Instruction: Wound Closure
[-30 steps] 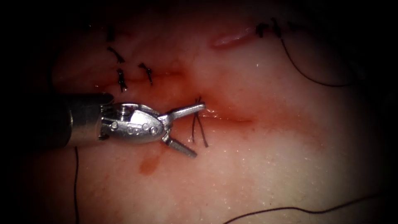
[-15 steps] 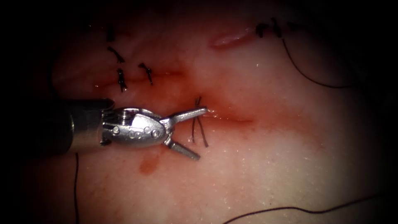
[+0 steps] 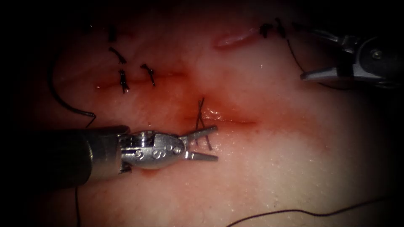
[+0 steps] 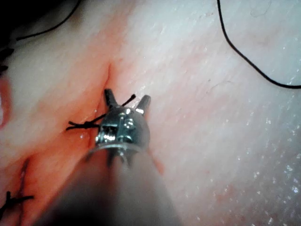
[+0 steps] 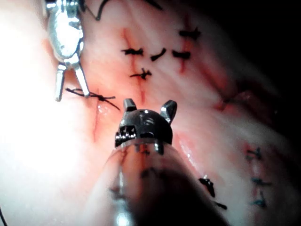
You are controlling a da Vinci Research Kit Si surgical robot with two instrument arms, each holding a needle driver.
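Cut (image 3: 235,121) in tissue (image 3: 273,168): landmark. L tool (image 3: 214,145): jaws apart, empty, straddling cut thread ends (image 3: 201,122) of knot at cut's L end. R tool (image 3: 313,56): jaws apart, empty, well up-R of cut. Needle (image 3: 63,98): lying loose far L of cut.

The pale pink, fat-mottled pork tissue (image 3: 261,168) deepens to a red-orange stain along its slit-like cut (image 3: 235,122), with shiny red fluid (image 3: 214,113) at the cut's nine o'clock end. Short black cut ends of thread (image 3: 202,122) cross there. Thin black thread (image 3: 303,212) curves at five o'clock. Both steel tools are bright silver: left (image 3: 210,145), right (image 3: 313,54).
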